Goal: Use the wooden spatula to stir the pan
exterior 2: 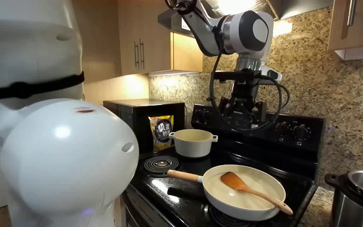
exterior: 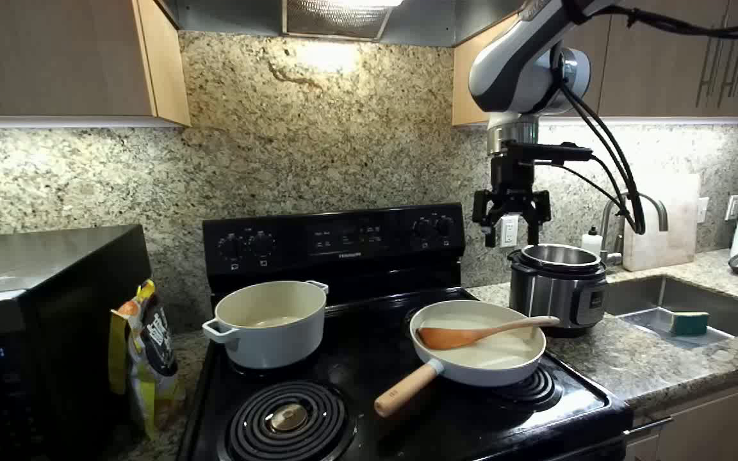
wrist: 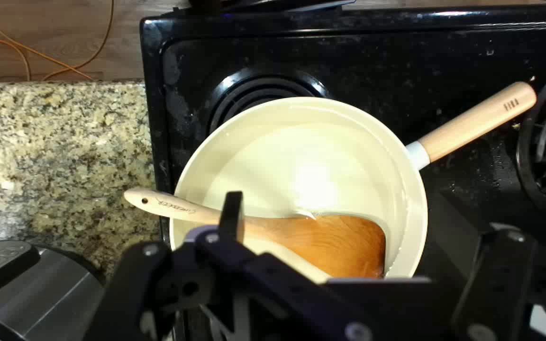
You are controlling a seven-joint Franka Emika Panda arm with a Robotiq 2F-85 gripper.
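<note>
In the wrist view, the slim, flat orange-brown wooden spatula (wrist: 301, 234) is lying in the shallow round cream-white frying pan (wrist: 320, 111), its blade pointing towards four o'clock and its paler handle crossing the rim just past nine. The jaws are standing wide apart, holding nothing, higher than the pan; stirring is not yet happening

Approach: the round, black-rimmed steel cooker (wrist: 59, 293) is standing at eight o'clock of the pan, near the tip of the spatula's handle. Jaws dropping low there may be striking it

Grasp: the spatula is leaning on the rim, unsecured. A pinch landing off centre may be rolling it; downward pressure may be levering the blade upwards

Stirring: the pan is apparently sitting off centre on the black metal coil burner (wrist: 266, 88), which is showing between eleven and twelve o'clock, and the pan's thick pale wooden handle (wrist: 477, 124) is projecting unheld at two. Hard pushes against the wall may be sliding or tilting the pan; brisk strokes may be slopping what looks like clear liquid (wrist: 263, 166) over the rim
</note>
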